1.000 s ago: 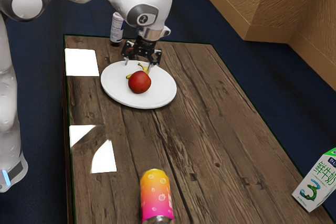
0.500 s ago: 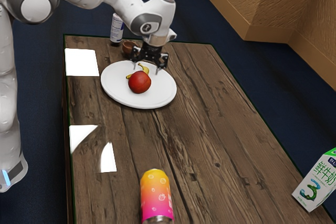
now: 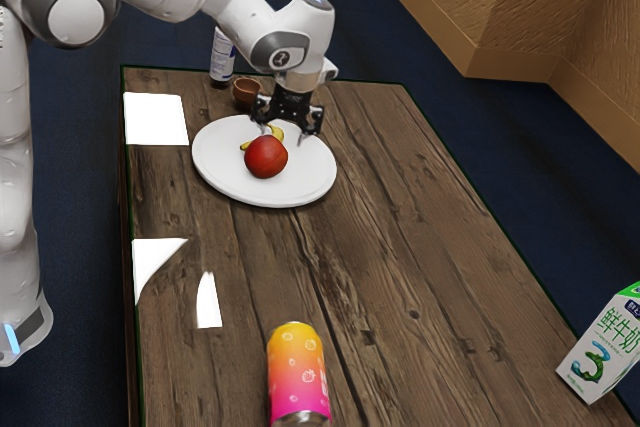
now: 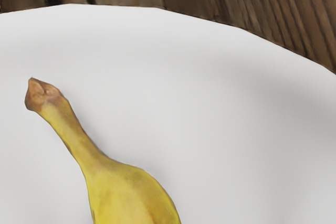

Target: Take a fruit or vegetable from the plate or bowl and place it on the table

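Observation:
Over the far part of the white plate (image 3: pixel 305 182), the gripper (image 3: pixel 284 135) stands open, its two fingertips spread apart with nothing held between them. A red, round fruit (image 3: pixel 266 157) rests on the plate, nearer the exterior camera than the gripper. Behind that fruit lies a yellow banana (image 3: pixel 277 133), partly hidden by it and by one finger. In the wrist view the banana (image 4: pixel 123 190) lies on the white plate (image 4: pixel 226 124), its brown stem end in sight and the rest cut off by the picture's edge.
Behind the plate on the wooden table (image 3: pixel 400 277) stand a brown bowl (image 3: pixel 245 93) and a white bottle (image 3: pixel 222 57). A yellow-pink can (image 3: pixel 298 372) is at the near edge, and a milk carton (image 3: pixel 603 347) is at the exterior view's right.
My gripper has moved from above the banana toward the exterior view's right, then slightly down over the last half second. The brown bowl came into sight behind it. Fruit and plate stayed put.

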Controlling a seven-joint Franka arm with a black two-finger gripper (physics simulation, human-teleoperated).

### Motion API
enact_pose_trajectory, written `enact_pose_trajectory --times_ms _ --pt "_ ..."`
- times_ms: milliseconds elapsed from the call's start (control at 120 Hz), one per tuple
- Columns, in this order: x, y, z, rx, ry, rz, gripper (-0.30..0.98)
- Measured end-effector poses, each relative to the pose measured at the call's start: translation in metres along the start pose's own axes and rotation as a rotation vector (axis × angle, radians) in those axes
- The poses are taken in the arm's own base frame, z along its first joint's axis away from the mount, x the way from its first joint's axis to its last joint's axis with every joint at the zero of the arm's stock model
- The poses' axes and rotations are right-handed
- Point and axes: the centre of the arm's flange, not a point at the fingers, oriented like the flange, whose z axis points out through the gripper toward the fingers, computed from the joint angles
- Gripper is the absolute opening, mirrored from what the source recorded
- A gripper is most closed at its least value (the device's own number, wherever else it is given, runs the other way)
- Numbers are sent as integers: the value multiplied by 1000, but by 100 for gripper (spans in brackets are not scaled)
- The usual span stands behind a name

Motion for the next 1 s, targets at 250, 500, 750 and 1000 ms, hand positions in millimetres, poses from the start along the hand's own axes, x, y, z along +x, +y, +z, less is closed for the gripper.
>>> enact_pose_trajectory --times_ms 250,500,750,1000 --pt "3 -2 1 -4 -1 -2 23" --pt "1 1 -3 -5 6 21 13" --pt "6 5 -30 -25 28 35 12" --pt "14 14 -78 -44 48 40 11"
